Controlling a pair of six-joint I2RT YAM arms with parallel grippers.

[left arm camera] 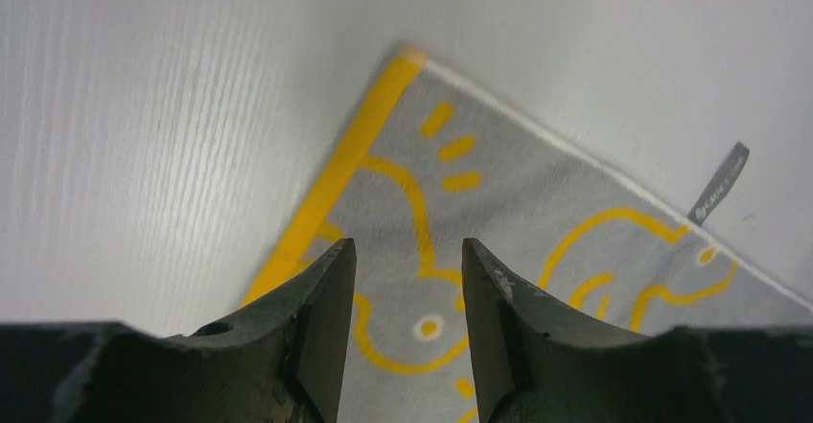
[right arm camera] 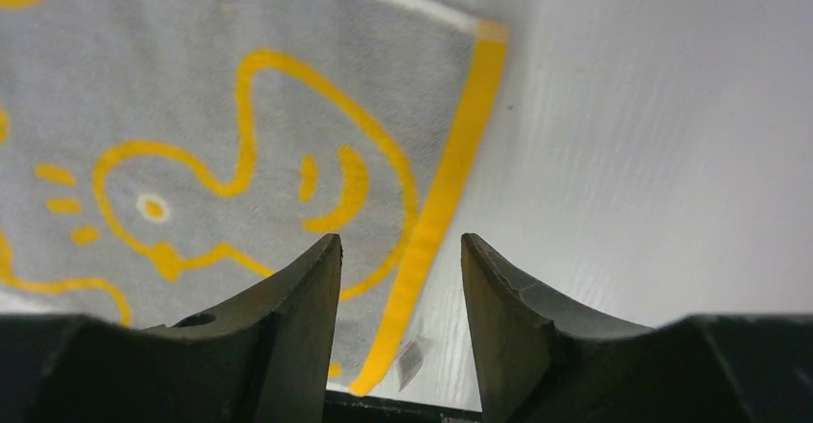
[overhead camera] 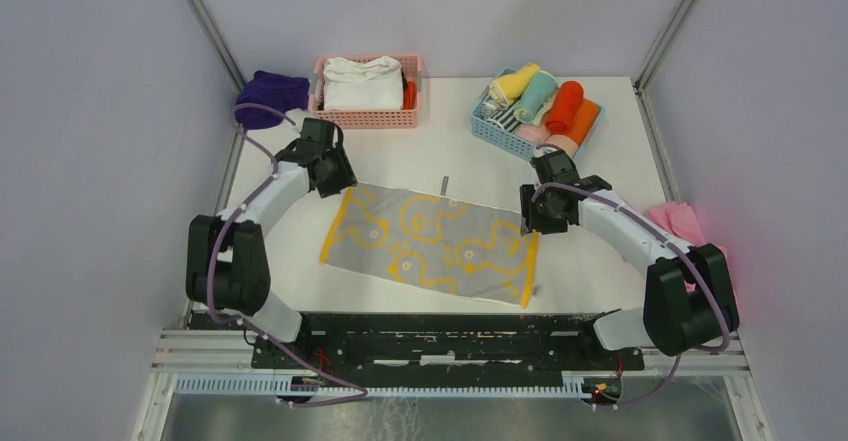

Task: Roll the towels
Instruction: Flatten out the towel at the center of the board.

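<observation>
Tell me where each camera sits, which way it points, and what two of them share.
Top external: above and behind the robot, looking down at the table and spread towel; left arm and right arm show.
Left wrist: on the left arm, looking past its open left pincer at the towel's far left corner.
Right wrist: on the right arm, looking past its open right pincer at the far right corner.
Shared: top and left wrist both show the towel's hang tag.

towel: grey cloth towel with yellow duck outlines (left arm camera: 537, 193) cropped by both wrist views' edges | tag: small grey fabric tag (left arm camera: 717, 185) — print blurred, unreadable | right: pale pink cloth (overhead camera: 678, 221) partly behind right arm (overhead camera: 625, 231) | far: orange item (overhead camera: 409, 94) — mostly hidden behind white cloths (overhead camera: 362, 83)
</observation>
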